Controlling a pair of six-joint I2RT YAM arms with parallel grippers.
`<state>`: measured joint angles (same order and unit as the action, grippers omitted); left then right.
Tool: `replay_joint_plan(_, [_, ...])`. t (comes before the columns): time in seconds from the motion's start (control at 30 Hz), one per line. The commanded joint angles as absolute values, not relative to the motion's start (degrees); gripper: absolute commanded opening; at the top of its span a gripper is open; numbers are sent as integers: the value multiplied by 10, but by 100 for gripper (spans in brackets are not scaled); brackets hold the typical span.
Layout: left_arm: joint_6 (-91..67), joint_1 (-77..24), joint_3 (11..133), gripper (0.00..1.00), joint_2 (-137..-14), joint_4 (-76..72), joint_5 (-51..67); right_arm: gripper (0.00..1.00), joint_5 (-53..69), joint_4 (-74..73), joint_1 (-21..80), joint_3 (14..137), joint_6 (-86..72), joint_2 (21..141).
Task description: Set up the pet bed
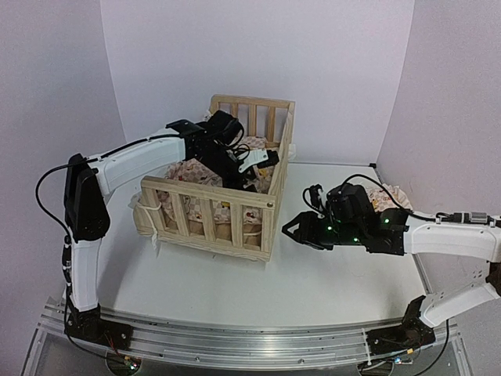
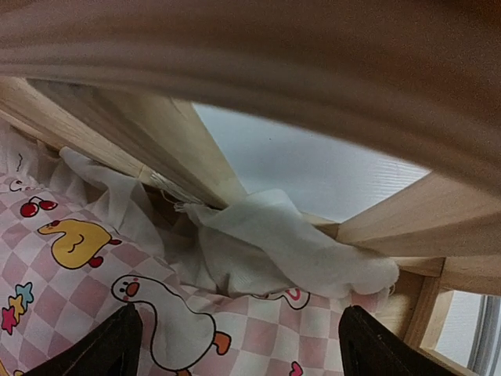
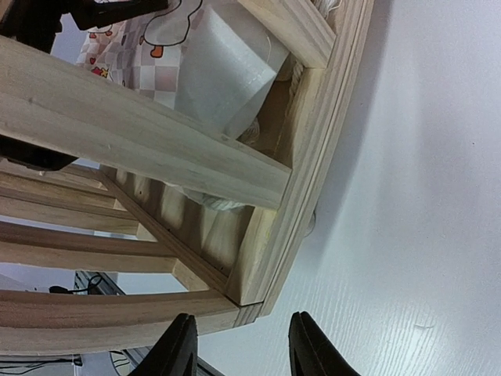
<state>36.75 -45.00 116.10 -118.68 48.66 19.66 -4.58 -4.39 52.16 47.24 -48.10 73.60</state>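
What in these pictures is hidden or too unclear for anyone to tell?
Top view: the left arm covers much of the cushion inside the pet bed.
Top view: the right arm hides most of a patterned cloth behind it.
Left wrist view: the bed's rail is a close-up blur.
Right wrist view: only one bed corner shows; edges cut off the rest.

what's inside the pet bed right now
The pink-checked duck cushion lies in the pet bed, white cloth bunched in one corner, with the left claw open over it. The floor beneath the cushion is covered.
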Motion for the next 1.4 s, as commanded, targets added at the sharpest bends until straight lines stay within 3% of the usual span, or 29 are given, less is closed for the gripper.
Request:
replay_joint_plan(0.0, [391, -445, 1086, 87, -1182, 493, 153, 42, -53, -41, 522, 484, -482, 728])
replay_joint_plan(0.17, [391, -445, 1045, 72, -1168, 477, 159, 42, -53, -43, 522, 485, -484, 730])
replay_joint_plan(0.43, [363, -441, 1023, 72, -1182, 454, 106, 43, -43, -43, 522, 497, -480, 744])
replay_joint_plan(0.5, [360, -441, 1029, 59, -1185, 454, 114, 43, -46, -43, 522, 496, -480, 742])
replay_joint_plan(0.63, [353, -441, 1058, 4, -1165, 467, 170, 42, -46, -43, 522, 492, -484, 739])
replay_joint_plan(0.67, [358, -441, 1061, 1, -1154, 470, 190, 42, -41, -43, 522, 492, -484, 740])
replay_joint_plan(0.97, [448, -396, 1093, 0, -1068, 582, 359, 25, 100, 47, 524, 495, -466, 778])
replay_joint_plan(1.13, [466, -390, 1070, 0, -1049, 596, 396, 24, 88, 132, 524, 456, -462, 761])
replay_joint_plan(1.37, [464, -406, 1031, 0, -1067, 567, 399, 20, 34, 109, 528, 442, -445, 722])
